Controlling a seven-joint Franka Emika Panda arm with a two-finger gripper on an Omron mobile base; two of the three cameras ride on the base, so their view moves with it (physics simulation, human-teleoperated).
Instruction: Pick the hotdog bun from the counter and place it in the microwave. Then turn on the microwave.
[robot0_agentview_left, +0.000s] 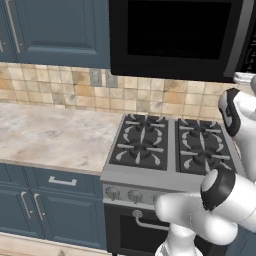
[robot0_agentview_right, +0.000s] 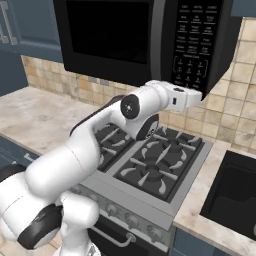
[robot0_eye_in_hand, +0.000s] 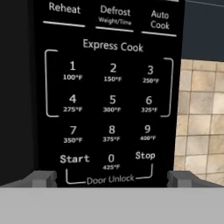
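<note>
The microwave hangs above the stove with its dark glass door shut. Its keypad stands very close in front of my gripper, which is open with nothing between its fingers. In the hand view the two fingertips flank the bottom row, with the Start button just above the left one. The hotdog bun is out of view. The marbled counter lies to the left of the stove.
A black gas stove sits under the microwave and my arm reaches over it. A dark sink lies to the right. Blue upper cabinets hang at left, above a tiled backsplash with outlets.
</note>
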